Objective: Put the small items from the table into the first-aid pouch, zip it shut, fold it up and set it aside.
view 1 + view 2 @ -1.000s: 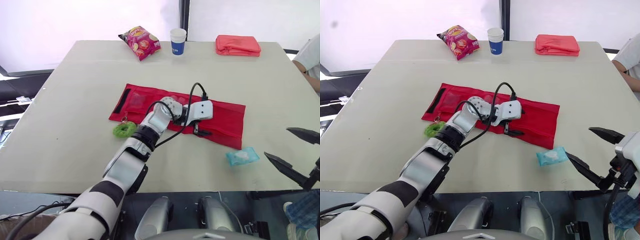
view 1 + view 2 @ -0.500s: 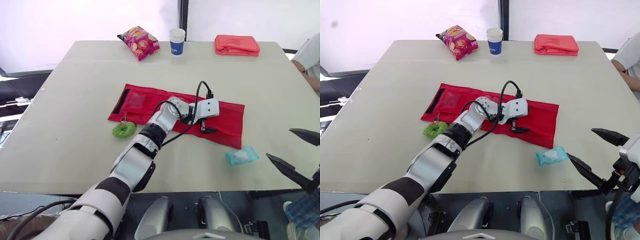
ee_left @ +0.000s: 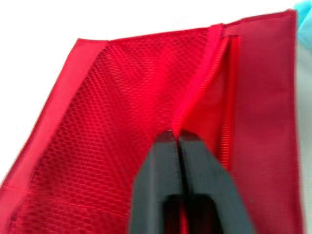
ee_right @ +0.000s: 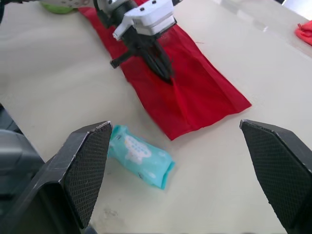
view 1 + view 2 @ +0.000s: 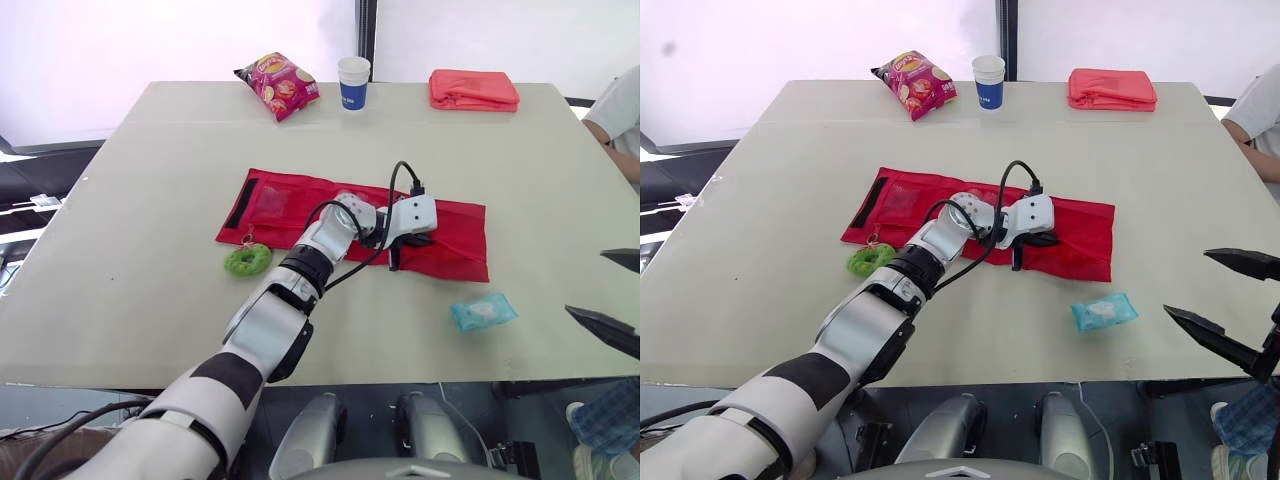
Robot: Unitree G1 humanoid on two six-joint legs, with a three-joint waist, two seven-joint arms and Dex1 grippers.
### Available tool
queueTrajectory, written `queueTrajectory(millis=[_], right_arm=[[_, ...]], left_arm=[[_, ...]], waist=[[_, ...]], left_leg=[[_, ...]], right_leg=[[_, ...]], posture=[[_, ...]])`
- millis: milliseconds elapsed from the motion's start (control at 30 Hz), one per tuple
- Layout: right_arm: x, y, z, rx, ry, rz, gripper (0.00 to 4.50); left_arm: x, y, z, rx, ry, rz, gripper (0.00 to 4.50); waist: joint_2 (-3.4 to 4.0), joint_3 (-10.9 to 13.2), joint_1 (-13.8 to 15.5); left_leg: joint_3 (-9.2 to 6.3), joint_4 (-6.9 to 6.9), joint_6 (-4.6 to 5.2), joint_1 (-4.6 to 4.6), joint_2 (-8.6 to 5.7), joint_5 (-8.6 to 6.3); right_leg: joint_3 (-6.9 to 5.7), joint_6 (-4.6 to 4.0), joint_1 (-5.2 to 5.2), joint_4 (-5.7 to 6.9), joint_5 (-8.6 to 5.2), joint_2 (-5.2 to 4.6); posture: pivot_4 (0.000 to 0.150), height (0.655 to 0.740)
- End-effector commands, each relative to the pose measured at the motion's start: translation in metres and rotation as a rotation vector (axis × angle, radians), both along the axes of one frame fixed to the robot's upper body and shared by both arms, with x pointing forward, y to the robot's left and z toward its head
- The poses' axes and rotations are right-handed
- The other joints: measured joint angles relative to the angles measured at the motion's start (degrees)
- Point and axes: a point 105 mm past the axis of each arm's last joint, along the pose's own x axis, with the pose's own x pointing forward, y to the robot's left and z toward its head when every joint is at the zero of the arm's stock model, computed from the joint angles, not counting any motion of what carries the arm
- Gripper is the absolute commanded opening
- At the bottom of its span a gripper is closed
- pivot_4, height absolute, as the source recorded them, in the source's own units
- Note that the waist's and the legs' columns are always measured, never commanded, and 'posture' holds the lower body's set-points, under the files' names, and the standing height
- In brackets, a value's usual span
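Note:
The red first-aid pouch (image 5: 455, 240) lies unfolded across the middle of the table. My left gripper (image 5: 405, 250) is over its right half, shut on a pinched ridge of red fabric beside the zipper (image 3: 202, 83); the black fingertips (image 3: 165, 146) meet on it. A teal wipes packet (image 5: 483, 312) lies on the table just in front of the pouch's right end. A green ring (image 5: 247, 260) sits by the pouch's near left corner. My right gripper (image 5: 1186, 283) hovers open off the table's near right edge, with nothing between its fingers, near the packet (image 4: 140, 157).
At the far edge stand a chips bag (image 5: 280, 84), a paper cup (image 5: 354, 80) and a folded red cloth (image 5: 474, 90). A person's arm (image 5: 622, 118) shows at the right edge.
My left gripper has shut on the pouch fabric by the zipper, and the pouch's right end has puckered slightly. The right gripper has drifted to the right.

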Motion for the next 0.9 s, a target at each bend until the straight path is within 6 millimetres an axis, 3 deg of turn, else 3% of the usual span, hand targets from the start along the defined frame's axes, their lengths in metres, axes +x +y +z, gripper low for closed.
queueTrajectory(millis=[33,300,400,600,900], right_arm=[[-0.003,-0.002,0.017,-0.017,-0.04,0.028,4.5],[-0.003,0.001,0.023,-0.012,-0.036,0.075,4.5],[0.008,0.013,0.004,-0.043,0.015,0.082,4.5],[0.025,0.028,-0.056,-0.249,0.171,0.126,4.5],[0.056,0.038,-0.102,-0.47,0.235,0.315,4.5]], left_arm=[[-0.002,-0.009,0.034,-0.093,0.041,-0.029,0.06],[-0.001,-0.003,0.043,-0.115,0.107,-0.016,0.06],[-0.002,-0.003,0.041,-0.123,0.125,-0.002,0.06],[-0.008,-0.005,0.035,-0.117,0.14,-0.01,0.06],[-0.015,-0.009,0.029,-0.11,0.138,-0.02,0.06]], waist=[[-0.01,0.0,0.0],[-0.02,0.0,0.0],[-0.03,0.0,0.0],[-0.02,0.0,0.0],[0.02,0.1,-0.1]], left_leg=[[0.01,0.0,0.0,0.0,0.0,0.0],[-0.02,0.0,-0.03,0.0,0.01,0.02],[-0.02,0.0,-0.09,-0.01,0.01,0.05],[-0.03,0.0,-0.22,-0.04,0.0,0.12],[-0.05,0.03,-0.25,-0.04,0.01,0.13]], right_leg=[[0.0,0.0,0.0,0.0,0.0,0.0],[-0.01,0.0,0.0,-0.01,0.0,-0.01],[-0.01,0.0,0.0,-0.02,0.0,-0.02],[-0.02,0.02,-0.02,-0.03,-0.01,-0.04],[-0.06,0.02,-0.02,-0.08,-0.01,-0.03]], posture=[[0.15,0.74],[0.15,0.74],[0.15,0.74],[0.15,0.74],[0.15,0.74]])
